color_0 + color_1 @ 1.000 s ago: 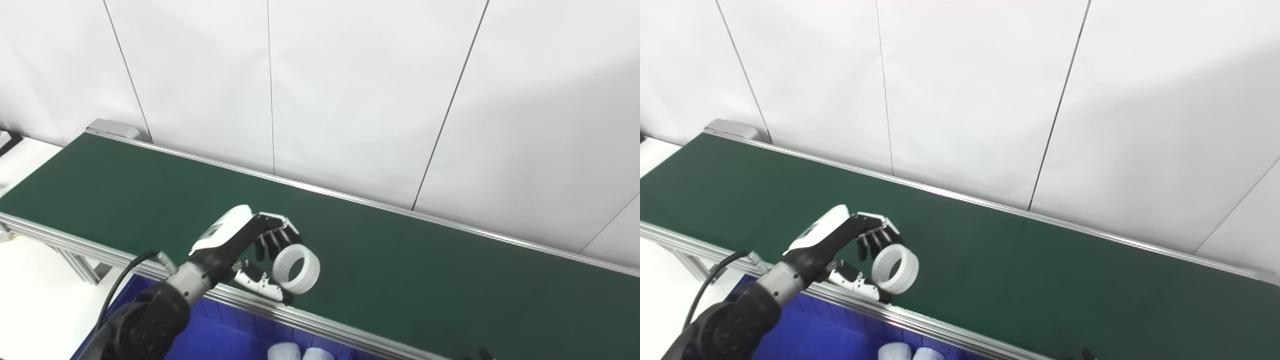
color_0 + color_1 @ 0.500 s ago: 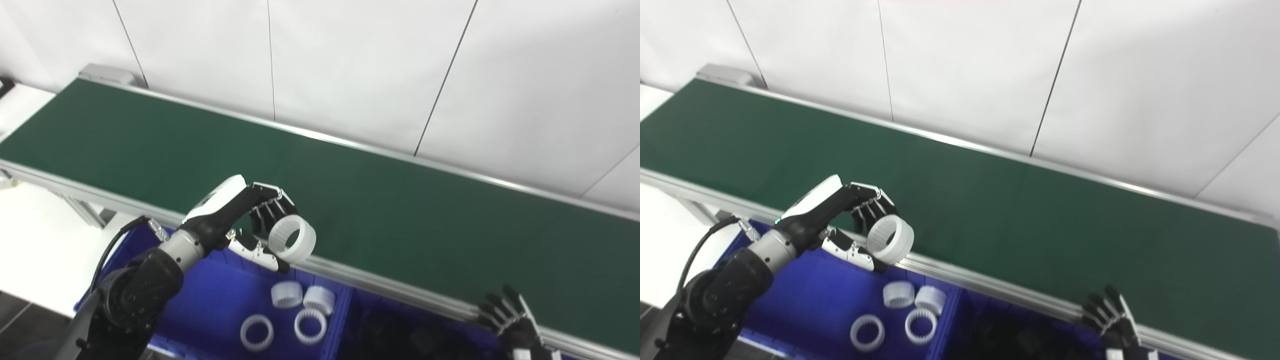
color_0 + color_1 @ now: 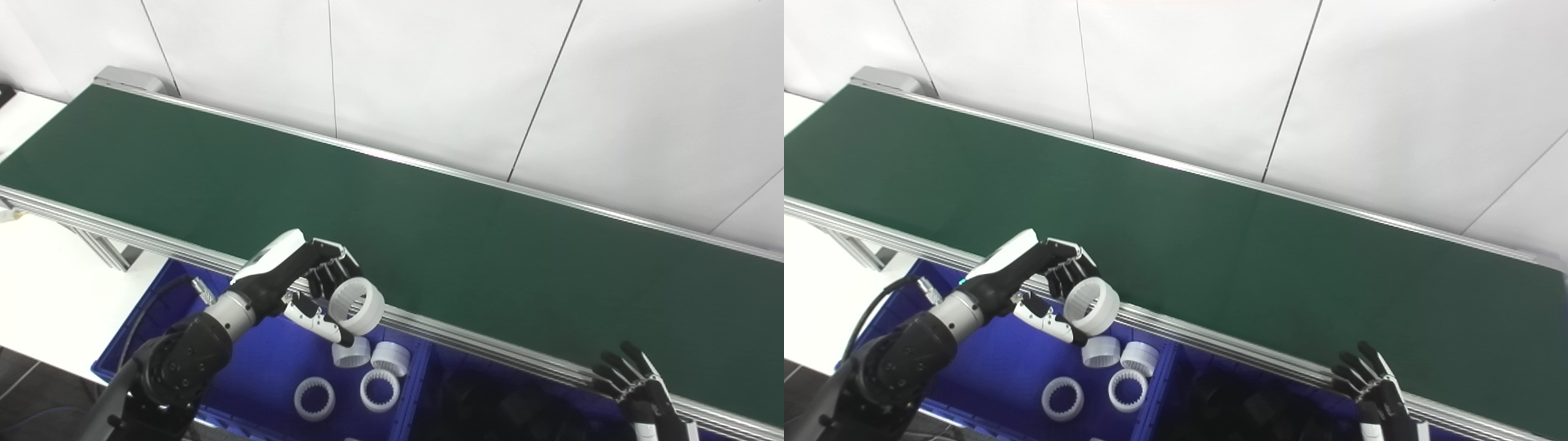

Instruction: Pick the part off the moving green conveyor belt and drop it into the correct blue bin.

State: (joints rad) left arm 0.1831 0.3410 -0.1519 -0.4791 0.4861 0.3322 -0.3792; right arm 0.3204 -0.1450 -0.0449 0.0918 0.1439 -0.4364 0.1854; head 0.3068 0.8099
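My left hand (image 3: pixel 294 275) is shut on a white toothed ring (image 3: pixel 357 298), pinched between fingers and thumb. It holds the ring in the air over the near rail of the green conveyor belt (image 3: pixel 429 220), above the left blue bin (image 3: pixel 257 373). That bin holds several white rings (image 3: pixel 373 386). My right hand (image 3: pixel 637 386) is open and empty at the bottom right, its fingers over the belt's near rail. The belt carries no part in view.
A second blue bin (image 3: pixel 490 404) with dark parts sits right of the first, under the rail. A white table surface (image 3: pixel 43 288) lies at the left. A white panel wall (image 3: pixel 429 73) runs behind the belt.
The camera has tilted downward, bringing the bins and right hand into view. My left hand with the ring has drawn back from over the belt to over the rail and bin edge.
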